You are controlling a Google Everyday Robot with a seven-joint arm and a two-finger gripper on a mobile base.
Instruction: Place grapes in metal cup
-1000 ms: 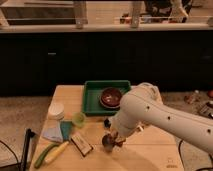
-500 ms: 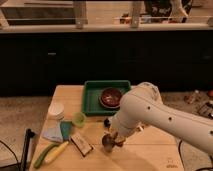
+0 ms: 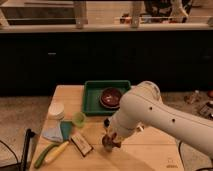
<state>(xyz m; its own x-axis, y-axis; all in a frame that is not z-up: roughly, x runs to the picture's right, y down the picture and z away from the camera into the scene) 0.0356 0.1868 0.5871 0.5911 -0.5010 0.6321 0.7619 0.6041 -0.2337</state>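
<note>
My white arm reaches down from the right over the table's front middle. The gripper point(image 3: 110, 140) hangs well above the wood, right of the dark snack bar. A small dull grey round shape, the metal cup point(image 3: 106, 144), shows partly under and against the gripper. A dark brownish lump at the gripper's tip may be the grapes point(image 3: 114, 138). I cannot tell whether they are held or in the cup.
A green tray point(image 3: 94, 89) at the back holds a dark red bowl point(image 3: 111, 97). On the left are a light green cup point(image 3: 78, 118), a white lid point(image 3: 56, 110), a blue-grey cloth point(image 3: 56, 132), a banana point(image 3: 58, 151) and a dark snack bar point(image 3: 81, 144). The table edge is close in front.
The gripper end has risen slightly. Everything else stands as before.
</note>
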